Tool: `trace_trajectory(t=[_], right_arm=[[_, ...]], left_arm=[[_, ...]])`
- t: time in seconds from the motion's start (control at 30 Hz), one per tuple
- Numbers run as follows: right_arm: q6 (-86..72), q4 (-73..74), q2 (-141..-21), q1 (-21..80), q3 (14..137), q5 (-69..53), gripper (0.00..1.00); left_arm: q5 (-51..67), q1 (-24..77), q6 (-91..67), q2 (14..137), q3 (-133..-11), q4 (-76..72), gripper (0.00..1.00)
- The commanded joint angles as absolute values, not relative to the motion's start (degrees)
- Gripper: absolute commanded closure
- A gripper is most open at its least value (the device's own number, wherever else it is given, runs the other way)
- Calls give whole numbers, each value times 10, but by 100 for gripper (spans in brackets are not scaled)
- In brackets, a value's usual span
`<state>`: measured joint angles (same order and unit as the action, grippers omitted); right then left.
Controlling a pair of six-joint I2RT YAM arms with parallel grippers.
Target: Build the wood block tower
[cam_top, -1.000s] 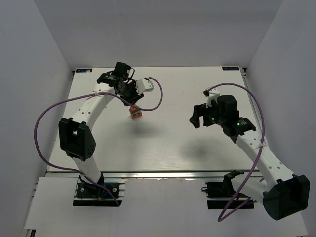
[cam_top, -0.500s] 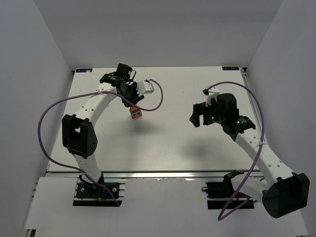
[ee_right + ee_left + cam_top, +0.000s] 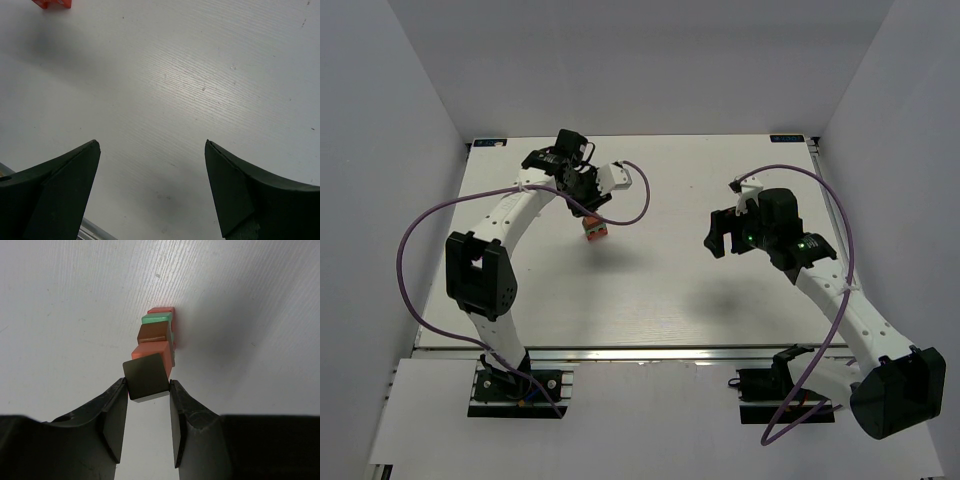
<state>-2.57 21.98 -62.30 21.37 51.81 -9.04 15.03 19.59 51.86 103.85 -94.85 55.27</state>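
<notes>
The tower (image 3: 595, 231) stands on the white table left of centre. In the left wrist view it is a small column seen from above: a red piece (image 3: 161, 311) lowest, then a mint-green slab (image 3: 156, 318), a brown block (image 3: 154, 332) and an orange cube (image 3: 152, 351). My left gripper (image 3: 147, 384) is shut on a dark brown block (image 3: 146, 374) directly over the orange cube; whether the two touch I cannot tell. In the top view the left gripper (image 3: 588, 207) hangs over the column. The right gripper (image 3: 717, 233) hovers open and empty at the right.
In the right wrist view the right gripper (image 3: 152, 150) is spread wide over the bare table (image 3: 200, 75), with the tower's reddish foot (image 3: 52, 3) at the top left corner. Purple cables (image 3: 640, 195) loop from both arms. Grey walls enclose the table.
The left arm's elbow shifted slightly right and up early in the second; since then it holds still. The tower and the right arm have not moved.
</notes>
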Motion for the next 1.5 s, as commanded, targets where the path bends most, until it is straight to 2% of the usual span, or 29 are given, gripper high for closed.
trace_trajectory(t=[0.0,0.37,0.53,1.07,1.47], right_arm=[[-19,218,-623,211,544,-85,11],[-18,221,-629,212,550,-90,11],[-18,223,-636,212,553,-91,11],[-19,222,-640,212,555,-93,11],[-18,223,-643,211,557,-93,11]], left_arm=[[163,192,529,1032,-939,549,76],[158,192,526,1038,-936,536,75],[158,191,526,1040,-935,534,70],[154,191,521,1040,-929,522,66],[150,191,519,1040,-923,519,65]])
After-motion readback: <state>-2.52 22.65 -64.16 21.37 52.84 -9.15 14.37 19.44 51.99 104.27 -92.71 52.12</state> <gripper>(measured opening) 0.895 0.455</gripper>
